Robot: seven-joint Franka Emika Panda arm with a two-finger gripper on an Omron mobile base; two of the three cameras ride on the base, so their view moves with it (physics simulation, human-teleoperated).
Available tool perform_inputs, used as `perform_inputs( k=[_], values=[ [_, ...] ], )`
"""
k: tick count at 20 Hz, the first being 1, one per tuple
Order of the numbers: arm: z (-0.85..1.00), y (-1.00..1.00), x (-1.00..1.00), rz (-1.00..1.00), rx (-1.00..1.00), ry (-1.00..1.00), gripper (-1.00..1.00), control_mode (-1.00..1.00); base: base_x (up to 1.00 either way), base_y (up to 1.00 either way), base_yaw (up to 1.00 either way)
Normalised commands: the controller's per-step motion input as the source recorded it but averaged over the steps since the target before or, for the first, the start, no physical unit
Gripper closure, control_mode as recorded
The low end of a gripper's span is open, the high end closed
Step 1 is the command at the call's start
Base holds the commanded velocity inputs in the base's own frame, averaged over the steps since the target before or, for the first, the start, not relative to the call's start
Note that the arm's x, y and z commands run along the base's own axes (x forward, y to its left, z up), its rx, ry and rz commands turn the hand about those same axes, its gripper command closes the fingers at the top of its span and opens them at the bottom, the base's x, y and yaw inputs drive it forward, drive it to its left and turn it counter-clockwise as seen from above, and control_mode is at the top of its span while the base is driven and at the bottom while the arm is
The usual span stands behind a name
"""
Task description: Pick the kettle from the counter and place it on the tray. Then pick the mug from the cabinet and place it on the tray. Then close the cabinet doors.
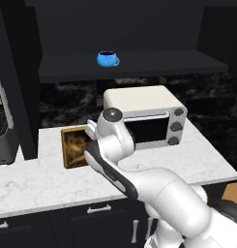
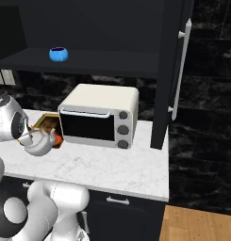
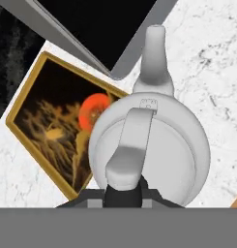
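Kettle (image 3: 149, 145) directly beneath the tool (image 3: 124, 191), handle clenched, overlapping tray (image 3: 47, 121) corner.

The kettle (image 2: 39, 142) is squat and silver-white, upright, its spout pointing toward the toaster oven in the hand view, arched handle on top. It sits partly over the near edge of the tray (image 3: 37, 106); whether it rests there or hangs above, I cannot tell. The tray, tan-rimmed with a dark brown face and an orange-red spot, lies flat on the white marble counter (image 1: 42, 179). The blue mug (image 1: 108, 59) stands upright on the shelf of the dark cabinet (image 1: 139, 63). Both cabinet doors stand open.
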Motion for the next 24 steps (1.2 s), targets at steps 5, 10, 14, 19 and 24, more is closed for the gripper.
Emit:
perform_inputs(
  k=[5,10,14,19,24],
  values=[
    [0.12,0.43,0.47,0.00,-0.17,-0.05,1.00,-1.00,0.00,0.00,0.00],
    [0.09,0.34,0.51,0.00,-0.09,-0.04,1.00,-1.00,0.00,0.00,0.00],
    [0.03,0.03,0.41,0.02,-0.02,-0.03,1.00,-1.00,0.00,0.00,0.00],
    [0.01,0.00,0.25,0.09,0.00,-0.10,1.00,-1.00,0.00,0.00,0.00],
    [-0.02,0.00,0.24,0.13,0.00,-0.11,1.00,-1.00,0.00,0.00,0.00]
  ],
)
